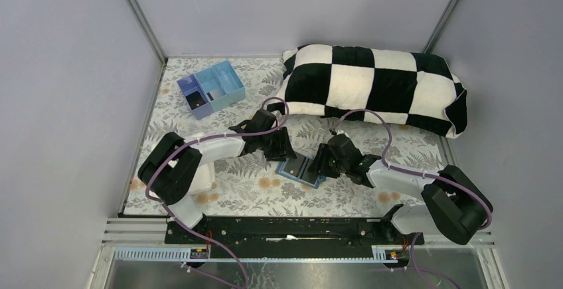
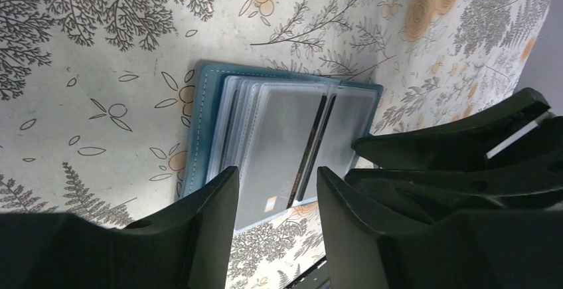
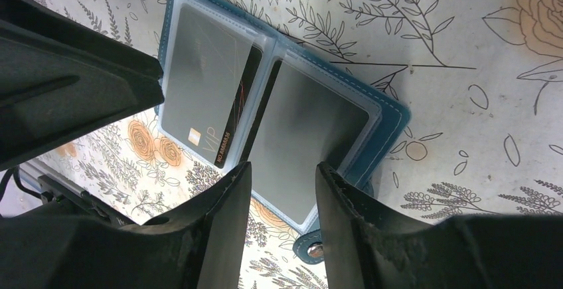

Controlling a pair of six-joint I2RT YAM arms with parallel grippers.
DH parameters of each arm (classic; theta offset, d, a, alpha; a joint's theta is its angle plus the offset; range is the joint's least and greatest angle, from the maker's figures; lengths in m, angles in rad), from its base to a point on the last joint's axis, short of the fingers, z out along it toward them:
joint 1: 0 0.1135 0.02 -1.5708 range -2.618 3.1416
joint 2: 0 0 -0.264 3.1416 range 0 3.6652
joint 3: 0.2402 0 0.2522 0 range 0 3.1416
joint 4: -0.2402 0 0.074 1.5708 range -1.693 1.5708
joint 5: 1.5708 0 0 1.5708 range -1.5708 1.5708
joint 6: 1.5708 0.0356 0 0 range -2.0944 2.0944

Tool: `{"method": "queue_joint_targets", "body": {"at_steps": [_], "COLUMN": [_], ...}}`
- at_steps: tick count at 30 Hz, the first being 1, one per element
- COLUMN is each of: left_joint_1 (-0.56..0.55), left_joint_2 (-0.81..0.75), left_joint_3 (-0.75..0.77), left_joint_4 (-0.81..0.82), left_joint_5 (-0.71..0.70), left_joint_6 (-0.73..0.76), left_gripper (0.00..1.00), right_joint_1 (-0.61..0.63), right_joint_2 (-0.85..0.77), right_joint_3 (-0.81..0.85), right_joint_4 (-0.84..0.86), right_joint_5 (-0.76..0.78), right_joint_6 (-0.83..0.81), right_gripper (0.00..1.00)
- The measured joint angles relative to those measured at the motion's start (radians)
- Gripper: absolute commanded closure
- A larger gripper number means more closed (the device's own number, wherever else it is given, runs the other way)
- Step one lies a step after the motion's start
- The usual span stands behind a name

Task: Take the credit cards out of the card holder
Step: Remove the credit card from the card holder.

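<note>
Far left is a plain wall, tight against the edge of the floral-clothed table [image 1: 232, 186]. Up in the back left corner sits a blue-and-purple compartment tray [image 1: 211, 88], well clear of the action. There's bare cloth between it and the left arm, so decent room on that side.

The left gripper [image 2: 277, 171] is down low over the left side of the card holder [image 3: 305, 123], jaws apart with a moderate gap and nothing pinched between them. Through that gap its wrist cam shows the stack of clear plastic sleeves. I can't tell whether the fingertips actually touch them.

The holder lies open and flat, about mid-table, near the front edge, blue cover down. The left sleeve has a dark card [image 3: 202, 96] with "VIP" printed on it, and the right sleeve looks plain grey.

The right gripper [image 3: 283, 165] comes in from the other side, also parted and not holding anything, its fingers straddling the near edge of the grey right sleeve. The two claws are really close to each other over the holder, so it's tight there.

Behind and to the right, a big black-and-white checkered pillow [image 1: 372, 86] fills the back right of the table, then the right wall.
</note>
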Motion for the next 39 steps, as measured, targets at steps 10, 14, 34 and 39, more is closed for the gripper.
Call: {"method": "queue_joint_targets", "body": {"at_steps": [10, 14, 34, 39], "left_joint_1": [0.0, 0.0, -0.015, -0.03], "left_joint_2": [0.036, 0.044, 0.042, 0.025], "left_joint_3": [-0.016, -0.022, -0.048, -0.048], "left_joint_4": [0.02, 0.028, 0.057, 0.049], "left_joint_5": [0.006, 0.008, 0.029, 0.013], "left_joint_6": [0.016, 0.019, 0.014, 0.021], "left_gripper": [0.65, 0.69, 0.77, 0.69], "right_joint_1": [-0.01, -0.011, -0.074, -0.08], "right_joint_2": [-0.028, -0.049, 0.085, 0.116], "right_joint_3": [0.037, 0.07, -0.043, -0.061], "right_joint_4": [-0.032, -0.032, 0.182, 0.237], "right_joint_5": [0.002, -0.002, -0.098, -0.129], "right_joint_6": [0.0, 0.001, 0.198, 0.218], "right_gripper": [0.53, 0.54, 0.71, 0.74]}}
